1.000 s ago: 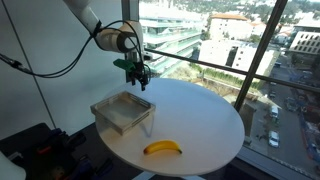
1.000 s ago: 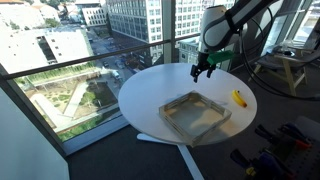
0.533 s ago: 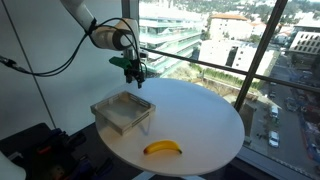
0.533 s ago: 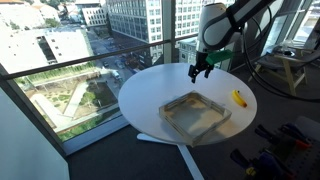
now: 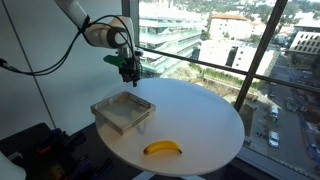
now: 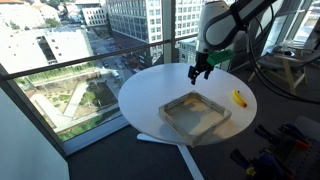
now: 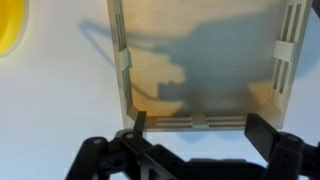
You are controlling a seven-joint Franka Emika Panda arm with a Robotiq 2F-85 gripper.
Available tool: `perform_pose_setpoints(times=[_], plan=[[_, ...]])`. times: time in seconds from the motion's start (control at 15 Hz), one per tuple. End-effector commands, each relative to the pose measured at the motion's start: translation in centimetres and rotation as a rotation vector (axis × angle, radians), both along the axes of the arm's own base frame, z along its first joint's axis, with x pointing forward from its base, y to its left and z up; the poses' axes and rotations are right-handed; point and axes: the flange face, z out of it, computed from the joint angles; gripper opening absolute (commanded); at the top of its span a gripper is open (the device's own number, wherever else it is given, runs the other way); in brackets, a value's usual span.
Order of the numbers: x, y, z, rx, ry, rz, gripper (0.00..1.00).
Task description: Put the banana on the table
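The yellow banana lies on the round white table near its edge, apart from the beige tray. It also shows in an exterior view and at the top left corner of the wrist view. My gripper hangs open and empty in the air above the table's far side, beyond the tray, and shows in an exterior view too. In the wrist view the gripper looks down at the tray's near wall, with both fingers spread wide.
The tray sits empty at the edge of the table. Tall windows with railings run close behind the table. Cables hang from my arm, and equipment stands beside the table.
My gripper has drifted a little up and to the left in an exterior view, still open and empty. The banana and tray have not moved.
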Motion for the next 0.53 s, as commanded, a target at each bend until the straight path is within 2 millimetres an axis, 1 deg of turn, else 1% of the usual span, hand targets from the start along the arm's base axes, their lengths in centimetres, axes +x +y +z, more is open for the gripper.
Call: perform_pose_setpoints(times=[0.0,0.47], plan=[[-1.6,0.7,1.1,0.015,0.001,0.031,1.00],[-2.7,1.5,1.5,0.015,0.007,0.053,1.00]])
